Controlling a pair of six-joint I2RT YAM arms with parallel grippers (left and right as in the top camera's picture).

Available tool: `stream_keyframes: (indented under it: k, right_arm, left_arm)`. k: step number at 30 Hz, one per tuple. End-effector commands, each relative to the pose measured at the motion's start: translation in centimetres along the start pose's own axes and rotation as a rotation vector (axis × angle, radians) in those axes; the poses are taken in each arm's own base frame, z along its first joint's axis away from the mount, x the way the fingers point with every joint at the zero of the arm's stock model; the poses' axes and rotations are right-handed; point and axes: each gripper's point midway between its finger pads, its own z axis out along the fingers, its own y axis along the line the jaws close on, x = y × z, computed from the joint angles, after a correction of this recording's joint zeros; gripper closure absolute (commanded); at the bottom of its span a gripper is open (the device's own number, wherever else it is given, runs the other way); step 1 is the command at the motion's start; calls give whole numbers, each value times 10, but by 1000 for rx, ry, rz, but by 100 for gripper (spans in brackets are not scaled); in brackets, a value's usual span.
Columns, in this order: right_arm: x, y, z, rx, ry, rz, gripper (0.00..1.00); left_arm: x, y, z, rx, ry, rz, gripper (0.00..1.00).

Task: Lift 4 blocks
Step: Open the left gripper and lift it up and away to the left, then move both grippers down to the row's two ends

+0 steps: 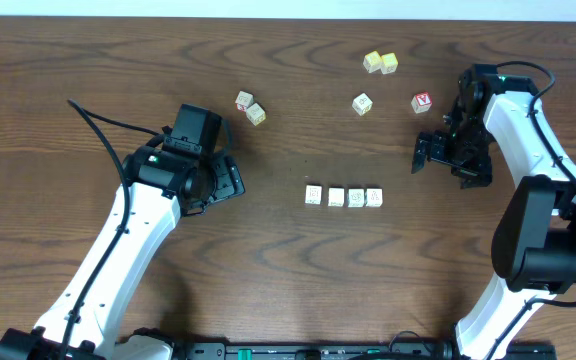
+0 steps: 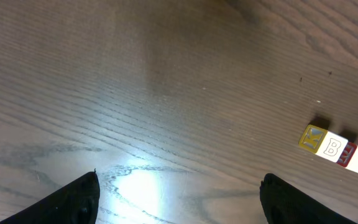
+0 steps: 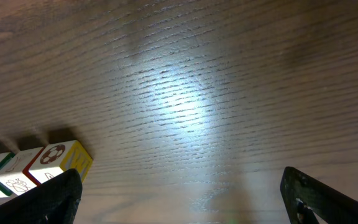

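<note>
Status: pre-grasp, nothing lifted.

Left hand point(image 2: 178, 202): fingers wide apart, empty, over bare counter point(image 1: 88, 60), left of the row.
Right hand point(image 3: 179, 200): fingers wide apart, empty, over bare counter, right of the row and slightly farther back.

Task items: four blocks point(image 1: 336, 197) lie flat in a line at counter centre, between the two hands and touching neither. The three on the right sit close together; the leftmost stands a little apart.

Other items: red-letter cube point(image 1: 422, 102) near the right hand; not part of the job.

Step in hand (judgement): approach to the row.

Next move req.: bring each hand to one end of the row, low and square to it. Close the gap at the leftmost block, press inward evenly, then raise both hands together. Risk: uneven pressure buckles the row.
</note>
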Motion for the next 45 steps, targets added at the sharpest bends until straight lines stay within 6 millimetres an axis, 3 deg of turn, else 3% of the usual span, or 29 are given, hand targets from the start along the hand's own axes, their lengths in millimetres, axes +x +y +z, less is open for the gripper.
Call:
stream_keyframes:
  k: [1,5,6,8,10,13,17,19,23,25,28,39,42,45]
  right_arm:
    - [2,2,-4,-6,-9,-17,1]
    - [2,2,-4,-6,-9,-17,1]
    - [2,2,-4,-6,-9,-17,1]
    - [2,2,-4,-6,-9,-17,1]
    - [2,2,-4,-6,-9,-17,1]
    - [0,3,-4,-10,-14,-14,1]
    - [-17,14,-5,-71,-81,50,1]
    - [-18,14,-5,-72,-85,51,1]
    - [-18,20,-5,-101,-83,36,1]
    - [-11,31,-5,-145,-60,-61,43]
    - [3,34,3,-131,-11,-95,94]
    - [39,18,66,-129,77,13,99]
    - [41,21,65,-173,61,16,99]
    - [40,19,51,-159,19,10,99]
  left_arm:
    - [3,8,4,-35,8,-9,18]
    - [3,5,6,-31,7,2,18]
    - [4,3,7,-29,7,10,23]
    - [5,-1,9,-27,10,23,44]
    - [6,-4,12,-26,13,34,58]
    - [6,-5,14,-26,14,39,60]
    - [4,-7,14,-21,9,39,61]
    - [3,-8,14,-19,5,40,76]
    - [-2,-14,21,1,-1,75,92]
    - [1,-28,28,67,31,118,93]
    - [10,-57,39,214,105,224,92]
    - [13,-70,84,238,200,255,93]
    - [5,-74,80,232,202,260,93]
    - [-15,-86,65,254,153,272,93]
